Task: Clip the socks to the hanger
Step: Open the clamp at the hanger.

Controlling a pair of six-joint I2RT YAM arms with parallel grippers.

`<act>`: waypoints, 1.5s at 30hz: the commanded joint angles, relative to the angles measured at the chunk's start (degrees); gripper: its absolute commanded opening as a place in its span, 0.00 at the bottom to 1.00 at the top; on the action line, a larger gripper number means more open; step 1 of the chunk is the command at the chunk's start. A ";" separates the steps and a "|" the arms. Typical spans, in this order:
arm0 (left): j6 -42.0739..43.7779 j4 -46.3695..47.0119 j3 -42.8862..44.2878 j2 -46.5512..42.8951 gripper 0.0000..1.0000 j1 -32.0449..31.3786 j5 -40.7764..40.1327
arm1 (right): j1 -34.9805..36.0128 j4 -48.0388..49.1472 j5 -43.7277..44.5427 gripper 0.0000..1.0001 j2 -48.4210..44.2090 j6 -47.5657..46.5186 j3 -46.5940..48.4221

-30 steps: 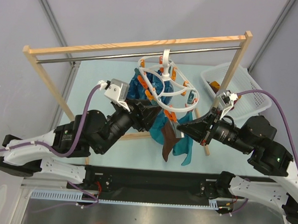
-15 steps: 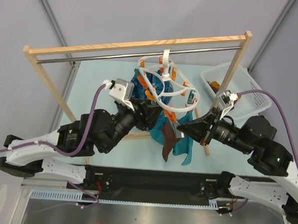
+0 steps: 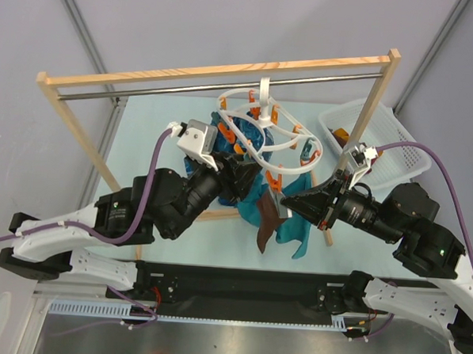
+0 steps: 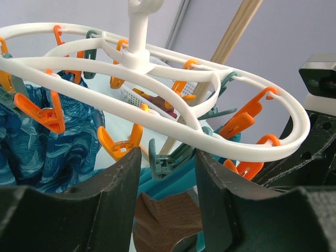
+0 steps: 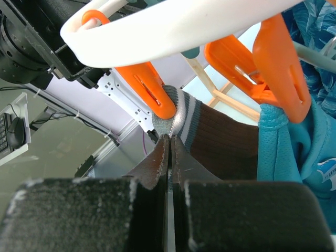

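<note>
The white ring hanger (image 3: pixel 258 134) hangs by its hook from the metal bar, with orange and grey-teal clips. It also fills the left wrist view (image 4: pixel 157 105). A dark brown sock (image 3: pixel 266 222) hangs from an orange clip (image 5: pixel 152 89) that grips its grey striped cuff (image 5: pixel 181 118). My right gripper (image 5: pixel 170 140) is shut on that cuff just below the clip. My left gripper (image 4: pixel 167 163) is open and empty under the hanger's rim, with a grey-teal clip (image 4: pixel 160 163) and the brown sock (image 4: pixel 168 218) seen between its jaws. No magenta striped socks show clearly.
Blue patterned and teal cloths (image 3: pixel 293 227) hang clipped on the hanger beside the sock. The wooden-framed rack (image 3: pixel 226 69) with its metal bar spans the back. A white basket (image 3: pixel 385 145) stands at the back right behind the rack's right post.
My left gripper has moved slightly towards the hanger, which has shifted slightly to the right. The right arm and the brown sock have stayed in place.
</note>
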 commanded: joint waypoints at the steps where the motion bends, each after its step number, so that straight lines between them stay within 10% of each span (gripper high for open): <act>1: -0.53 -0.06 2.45 0.31 0.50 0.49 -0.46 | 0.16 0.57 -0.27 0.01 -0.12 -0.26 1.65; 14: -2.55 -0.59 1.66 0.22 0.00 0.58 -2.40 | 0.24 -0.48 0.87 0.03 -0.21 -0.26 2.01; 19: -2.73 -0.94 1.66 0.13 0.00 0.58 -2.13 | 0.24 -3.29 2.88 0.26 -0.47 -0.79 2.79; 23: -2.91 -0.94 1.22 -0.13 0.00 0.49 -1.96 | 0.24 -6.81 5.61 0.64 -1.43 -1.31 3.93; 26: -2.99 -0.68 0.79 -0.39 0.00 0.58 -1.87 | 0.24 -10.14 7.90 0.70 -2.23 -1.75 5.25; 45: -2.91 -13.68 9.31 -0.31 0.00 0.49 1.82 | -0.98 -43.03 68.60 0.52 5.85 6.25 13.79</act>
